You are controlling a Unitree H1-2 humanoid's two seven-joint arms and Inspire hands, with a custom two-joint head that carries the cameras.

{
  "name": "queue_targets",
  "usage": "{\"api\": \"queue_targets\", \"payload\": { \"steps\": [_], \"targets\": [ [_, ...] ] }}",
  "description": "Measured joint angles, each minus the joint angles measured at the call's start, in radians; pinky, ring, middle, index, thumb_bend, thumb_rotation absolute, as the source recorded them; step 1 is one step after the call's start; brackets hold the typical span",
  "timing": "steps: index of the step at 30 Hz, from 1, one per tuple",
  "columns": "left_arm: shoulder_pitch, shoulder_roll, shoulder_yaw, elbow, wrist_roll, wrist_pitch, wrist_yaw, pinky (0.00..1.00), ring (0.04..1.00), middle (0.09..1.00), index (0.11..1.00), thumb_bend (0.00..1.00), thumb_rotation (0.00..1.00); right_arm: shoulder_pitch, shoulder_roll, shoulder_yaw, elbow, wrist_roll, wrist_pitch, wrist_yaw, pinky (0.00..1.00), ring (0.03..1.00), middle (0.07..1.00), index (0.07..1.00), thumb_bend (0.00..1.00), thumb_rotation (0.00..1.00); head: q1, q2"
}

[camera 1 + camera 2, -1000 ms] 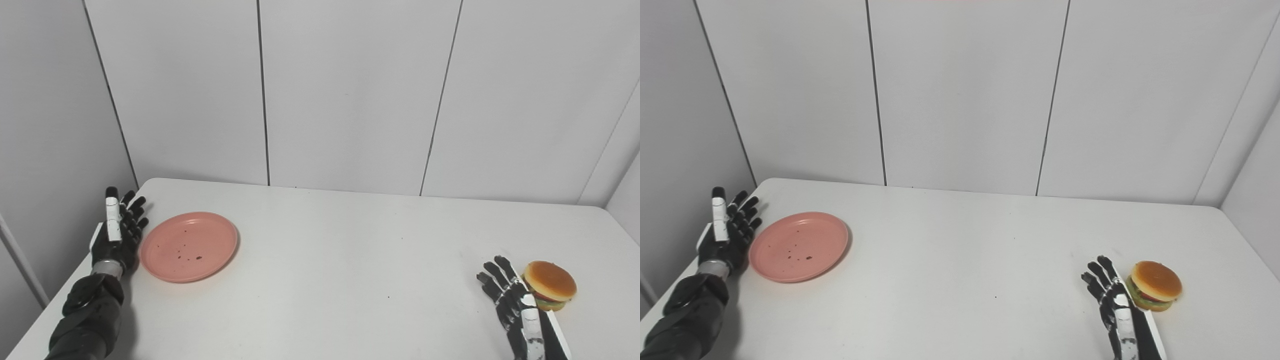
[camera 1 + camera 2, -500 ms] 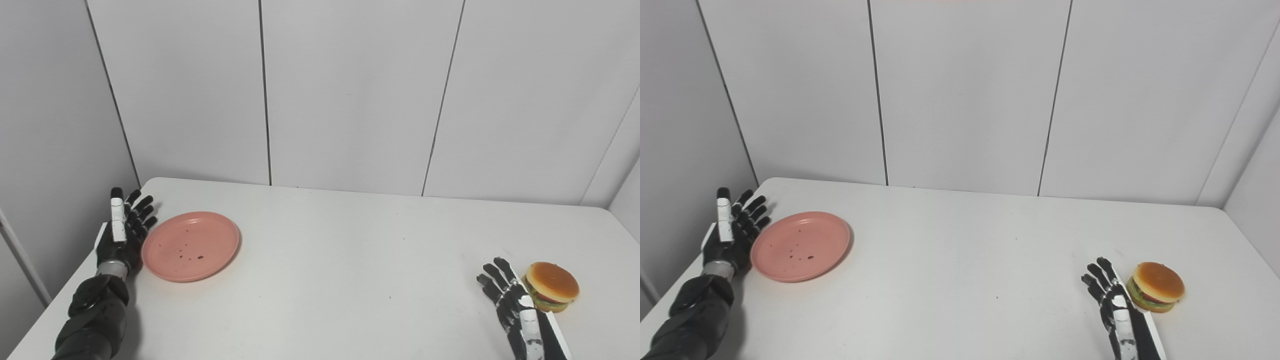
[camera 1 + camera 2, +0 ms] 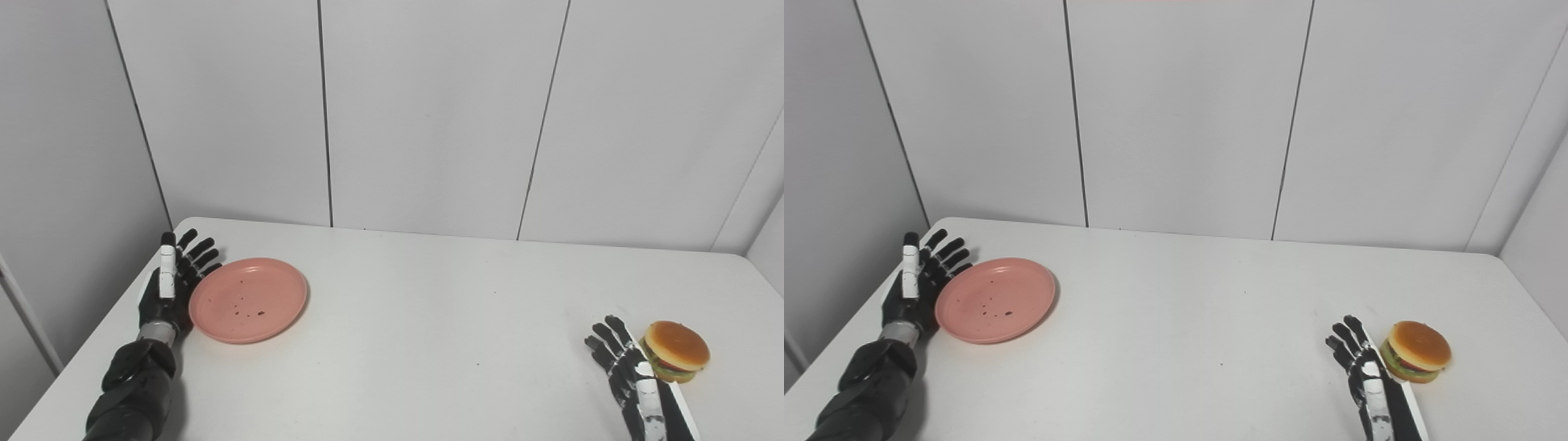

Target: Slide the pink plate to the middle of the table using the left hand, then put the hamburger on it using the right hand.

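Observation:
A pink plate (image 3: 248, 299) with a few dark crumbs lies flat on the left part of the white table (image 3: 404, 343). My left hand (image 3: 168, 288) stands edge-on against the plate's left rim, open, fingers spread and pointing away from me. A hamburger (image 3: 675, 351) with a tan bun sits near the table's right front. My right hand (image 3: 631, 376) is open just left of the hamburger, fingers stretched forward, holding nothing. In the right eye view the plate (image 3: 995, 299) and hamburger (image 3: 1418, 351) show the same layout.
White wall panels rise behind the table's far edge. The table's left edge runs close past my left forearm (image 3: 131, 392). The right edge lies just beyond the hamburger.
My left hand has moved rightward with the plate against it; the plate has slid a short way toward the middle. The right hand and hamburger have stayed in place.

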Motion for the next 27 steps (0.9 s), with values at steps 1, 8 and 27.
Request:
{"api": "queue_targets", "payload": {
  "steps": [1, 8, 27],
  "targets": [
    [0.005, -0.004, -0.006, -0.014, 0.000, 0.004, -0.002, 0.77, 0.844, 0.840, 0.884, 0.96, 0.90, 0.000, 0.000, 0.000, 0.000, 0.000, 0.001, 0.000, 0.94, 0.886, 0.912, 0.927, 0.85, 1.00, 0.000, 0.000],
    [0.020, -0.031, -0.018, -0.068, -0.009, 0.042, -0.024, 0.82, 0.873, 0.863, 0.896, 1.00, 0.85, 0.000, 0.000, 0.001, -0.001, -0.006, 0.002, 0.000, 0.94, 0.883, 0.906, 0.929, 0.85, 1.00, -0.008, 0.002],
    [0.017, -0.101, -0.105, -0.120, 0.050, 0.028, 0.031, 0.86, 0.874, 0.847, 0.888, 1.00, 0.90, 0.017, 0.016, 0.019, -0.032, -0.031, 0.041, -0.019, 0.93, 0.866, 0.891, 0.917, 0.85, 1.00, -0.031, 0.021]
  ]
}}
